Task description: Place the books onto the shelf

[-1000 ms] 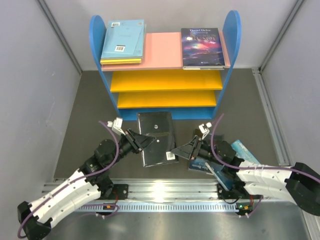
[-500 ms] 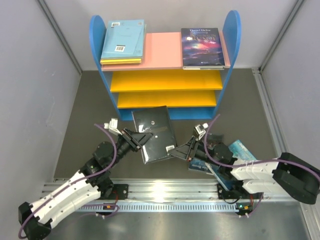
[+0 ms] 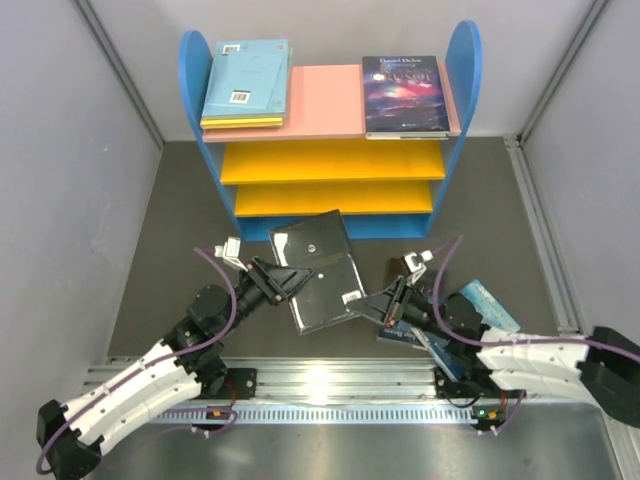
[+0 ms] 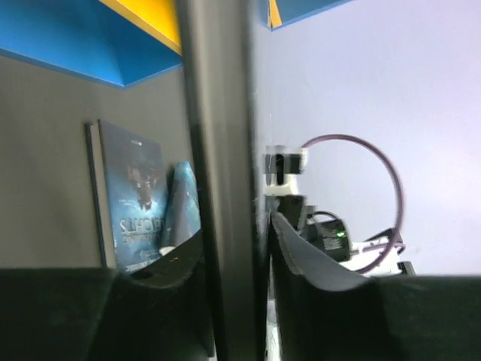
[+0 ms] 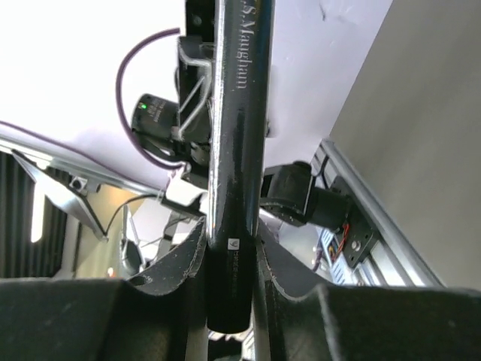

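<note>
A glossy black book (image 3: 320, 272) hangs tilted just in front of the shelf (image 3: 330, 205), between my two grippers. My left gripper (image 3: 284, 279) is opening around its left edge, and the book's edge (image 4: 222, 150) runs up between the jaws of my left gripper (image 4: 233, 248). My right gripper (image 3: 366, 304) is shut on its lower right corner, and its fingers press both sides of the spine (image 5: 239, 113) at my right gripper (image 5: 231, 248). On the pink top board lie a light blue book stack (image 3: 246, 82) and a dark purple-blue book (image 3: 405, 95).
More books lie on the dark floor under my right arm: a teal one (image 3: 490, 303) and a dark blue one (image 3: 402, 332), whose cover (image 4: 139, 203) also shows in the left wrist view. Two yellow boards (image 3: 335, 160) are bare. Grey walls enclose the sides, and a metal rail (image 3: 330, 385) runs along the near edge.
The black book has come up off the floor, turned counterclockwise and shifted toward the shelf. My right gripper has closed on its spine, while my left gripper has begun to open.
</note>
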Robot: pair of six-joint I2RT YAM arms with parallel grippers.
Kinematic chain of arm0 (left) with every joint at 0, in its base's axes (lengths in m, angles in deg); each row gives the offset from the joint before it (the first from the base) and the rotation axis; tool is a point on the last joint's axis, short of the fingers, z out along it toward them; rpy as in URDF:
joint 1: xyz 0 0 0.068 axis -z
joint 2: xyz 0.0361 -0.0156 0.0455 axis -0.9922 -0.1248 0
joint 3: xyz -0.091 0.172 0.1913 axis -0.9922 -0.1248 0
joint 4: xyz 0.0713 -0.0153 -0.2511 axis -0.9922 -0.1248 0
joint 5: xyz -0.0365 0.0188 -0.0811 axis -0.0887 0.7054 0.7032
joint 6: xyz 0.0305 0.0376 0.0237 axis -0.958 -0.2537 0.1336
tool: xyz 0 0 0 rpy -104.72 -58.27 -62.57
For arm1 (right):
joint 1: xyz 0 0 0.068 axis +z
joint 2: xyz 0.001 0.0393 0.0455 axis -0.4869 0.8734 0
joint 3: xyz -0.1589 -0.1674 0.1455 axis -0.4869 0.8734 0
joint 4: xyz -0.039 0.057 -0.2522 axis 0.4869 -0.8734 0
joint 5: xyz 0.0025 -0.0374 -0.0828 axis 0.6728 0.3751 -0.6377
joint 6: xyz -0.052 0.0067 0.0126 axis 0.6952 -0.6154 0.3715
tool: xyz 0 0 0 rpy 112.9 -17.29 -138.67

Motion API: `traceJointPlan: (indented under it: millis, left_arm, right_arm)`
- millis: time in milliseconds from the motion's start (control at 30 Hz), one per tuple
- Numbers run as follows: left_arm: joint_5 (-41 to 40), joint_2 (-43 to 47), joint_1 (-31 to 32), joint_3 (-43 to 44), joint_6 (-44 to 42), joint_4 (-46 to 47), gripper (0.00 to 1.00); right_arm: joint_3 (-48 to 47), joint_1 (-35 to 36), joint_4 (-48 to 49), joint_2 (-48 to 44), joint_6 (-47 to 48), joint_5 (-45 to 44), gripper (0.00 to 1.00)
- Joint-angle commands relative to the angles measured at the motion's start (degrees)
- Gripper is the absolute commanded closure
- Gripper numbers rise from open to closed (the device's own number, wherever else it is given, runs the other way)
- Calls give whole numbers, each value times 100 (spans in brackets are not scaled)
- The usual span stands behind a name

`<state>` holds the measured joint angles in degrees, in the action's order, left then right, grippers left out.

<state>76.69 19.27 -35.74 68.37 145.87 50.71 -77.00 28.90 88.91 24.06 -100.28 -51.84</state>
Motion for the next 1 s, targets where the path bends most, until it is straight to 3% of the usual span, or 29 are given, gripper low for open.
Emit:
traceJointPlan:
  millis: [0, 67, 167, 267, 467, 600, 733, 967]
  left_arm:
    - [-219, -70, -104, 185, -655, -85, 44]
    - [-130, -123, -112, 264, -735, -313, 30]
    - [-33, -88, -112, 308, -840, -568, 15]
    - [-103, 113, -104, 361, -998, -1023, 6]
    - [-735, 1053, -104, 292, -1236, -2027, 1]
    - [-991, 1485, -104, -59, -1228, -2283, 1]
    - [-842, 1442, -104, -753, -999, -1845, 1]
    - [-517, 301, -104, -2230, -779, 719, 2]
  right_arm:
    - [-153, 41, -441, -1334, 585, -518, 100]
    - [-433, 41, -1939, -2272, 858, -633, 100]
    - [-864, 41, -3131, -3310, 1263, -853, 100]
    - [-1435, 41, -4948, -4085, 1641, -1116, 100]
    - [-2595, 41, -6737, -4738, 2169, -1626, 100]
    - [-3307, 41, -7037, -4529, 2415, -1618, 100]
    - [-4298, 41, -7161, -3949, 2564, -1521, 100]
    - [-6794, 41, -8230, -1992, 3485, -1881, 100]
